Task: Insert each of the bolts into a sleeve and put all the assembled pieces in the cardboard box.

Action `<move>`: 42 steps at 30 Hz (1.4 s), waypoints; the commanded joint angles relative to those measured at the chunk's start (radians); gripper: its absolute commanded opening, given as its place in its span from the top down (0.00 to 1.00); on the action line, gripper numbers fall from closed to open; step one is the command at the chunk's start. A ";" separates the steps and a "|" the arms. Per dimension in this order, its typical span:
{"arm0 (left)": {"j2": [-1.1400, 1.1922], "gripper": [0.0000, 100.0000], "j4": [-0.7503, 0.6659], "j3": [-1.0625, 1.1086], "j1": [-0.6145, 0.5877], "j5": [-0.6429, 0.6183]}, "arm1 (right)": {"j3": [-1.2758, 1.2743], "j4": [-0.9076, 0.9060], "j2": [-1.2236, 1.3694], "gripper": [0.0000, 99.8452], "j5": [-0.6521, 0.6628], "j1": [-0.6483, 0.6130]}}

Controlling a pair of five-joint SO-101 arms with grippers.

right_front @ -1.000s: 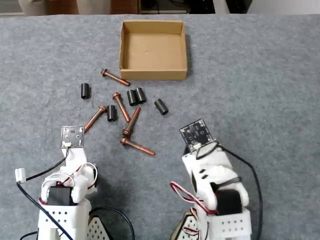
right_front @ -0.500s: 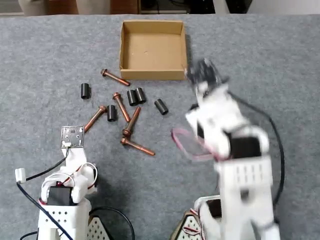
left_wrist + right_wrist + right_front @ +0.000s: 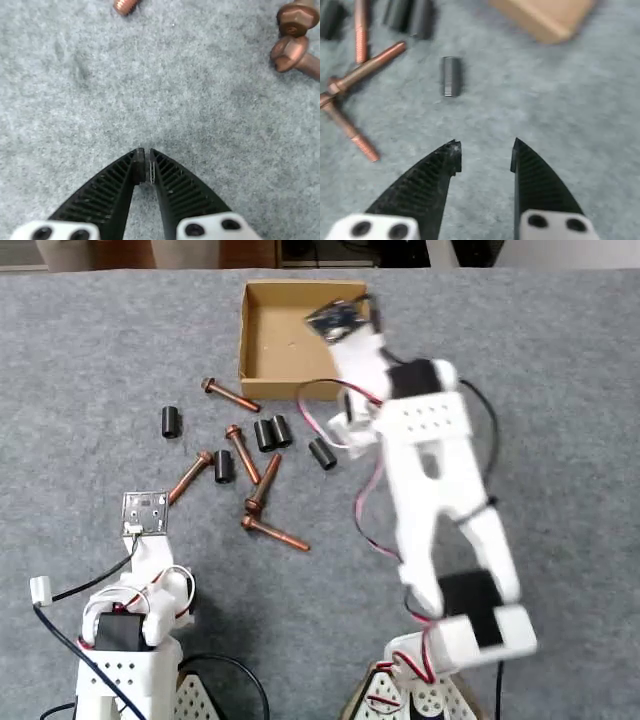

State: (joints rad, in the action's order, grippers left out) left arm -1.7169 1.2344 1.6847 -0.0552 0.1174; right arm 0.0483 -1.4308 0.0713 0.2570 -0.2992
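Five copper bolts point(image 3: 230, 395) point(image 3: 242, 453) point(image 3: 190, 476) point(image 3: 263, 483) point(image 3: 275, 533) and five black sleeves point(image 3: 170, 421) point(image 3: 223, 466) point(image 3: 264, 435) point(image 3: 282, 430) point(image 3: 321, 453) lie on the table point(image 3: 560, 390). One of the sleeves is just ahead of the right claw point(image 3: 485, 150), and the other four are farther off. One cardboard box point(image 3: 305, 388). Two arms point(image 3: 140, 610) point(image 3: 430, 460).

Soft, even light from above falls on a grey counter point(image 3: 560, 390).

In the high view the light is bright and diffuse. The floor of the cardboard box point(image 3: 305, 388) is evenly lit, and the bolts point(image 3: 274, 533) and sleeves point(image 3: 170, 421) throw only thin, faint shadows close beside them. The white plastic of the right arm point(image 3: 430, 440) is the brightest thing there. In the left wrist view a dim, soft shadow pools on the counter around the tips of the left tool point(image 3: 144, 167). In the right wrist view a sleeve point(image 3: 451, 75) carries a pale sheen along its side, the bolts lay darker shadows next to them, and the right tool point(image 3: 485, 150) looks matte black.
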 commanded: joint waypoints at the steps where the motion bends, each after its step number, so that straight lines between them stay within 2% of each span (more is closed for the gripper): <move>1: -0.050 0.97 0.003 0.009 0.014 0.003 | 0.143 -0.018 0.145 0.82 -0.012 -0.079; 9: -0.050 0.97 0.002 0.009 0.012 0.003 | 0.343 -0.101 0.441 0.82 -0.003 -0.108; 12: -0.050 0.97 0.002 0.009 0.012 0.002 | 0.394 -0.132 0.509 0.82 0.046 -0.108; 16: -0.050 0.97 0.002 0.009 0.012 0.002 | 0.435 -0.114 0.585 0.82 0.084 -0.111; 30: -0.050 0.97 0.002 0.009 0.011 0.002 | 0.521 -0.075 0.760 0.82 0.078 -0.101; 35: -0.050 0.97 0.002 0.009 0.011 0.002 | 0.526 -0.072 0.762 0.95 0.078 -0.101; 42: -0.050 0.97 0.008 0.009 0.006 0.006 | 0.527 -0.115 0.759 0.96 0.078 -0.101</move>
State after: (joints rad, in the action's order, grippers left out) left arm -1.7169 1.2344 1.6847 -0.0552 0.1174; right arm 0.5501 -1.5152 0.8339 0.3353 -0.3882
